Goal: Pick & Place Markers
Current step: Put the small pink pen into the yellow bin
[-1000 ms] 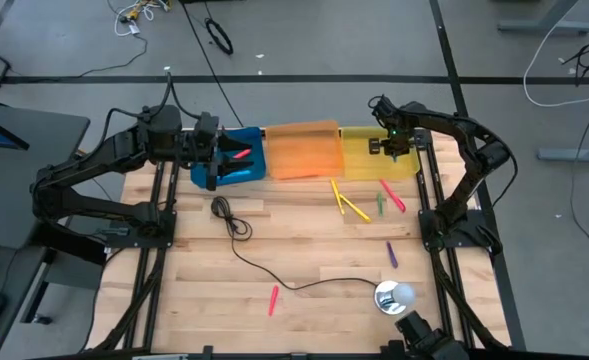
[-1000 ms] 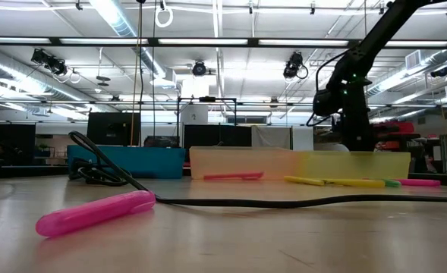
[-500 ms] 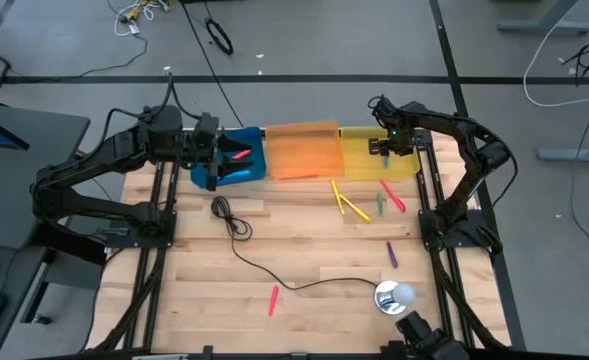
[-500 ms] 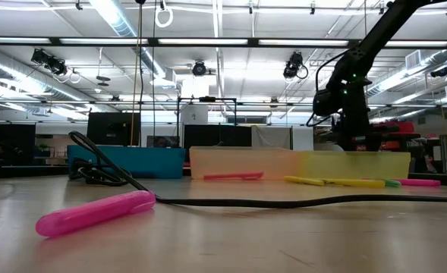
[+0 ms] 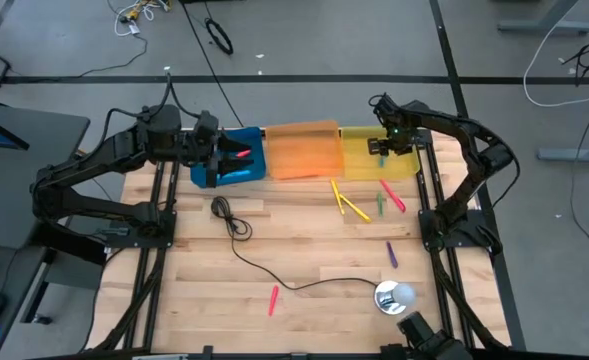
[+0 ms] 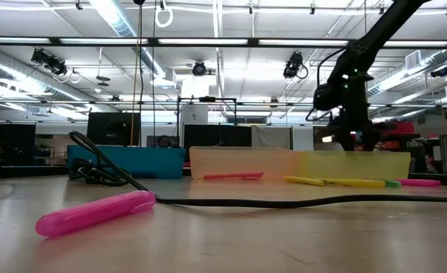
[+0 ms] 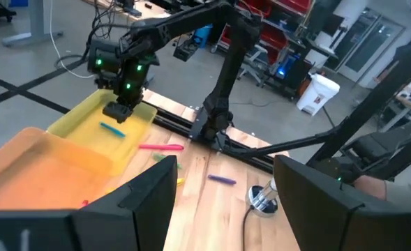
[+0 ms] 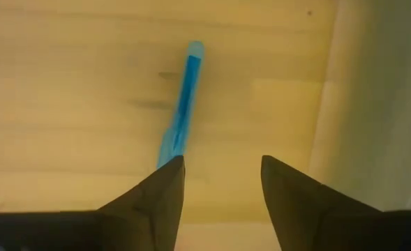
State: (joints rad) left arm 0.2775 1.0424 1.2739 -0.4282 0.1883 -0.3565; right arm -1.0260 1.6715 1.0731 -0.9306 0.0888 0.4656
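Right wrist view: slim blue marker (image 8: 180, 104) flat in translucent yellow tray (image 8: 72, 77) (glossy plastic); right pincer (image 8: 219, 192) released, above.

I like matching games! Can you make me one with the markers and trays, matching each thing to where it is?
Things:
1. blue marker
2. red marker
3. purple marker
4. orange tray

Places:
A. in the blue tray
B. between the other two trays
C. in the yellow tray
D. on the bare table

Pairs: 1-C, 2-A, 3-D, 4-B
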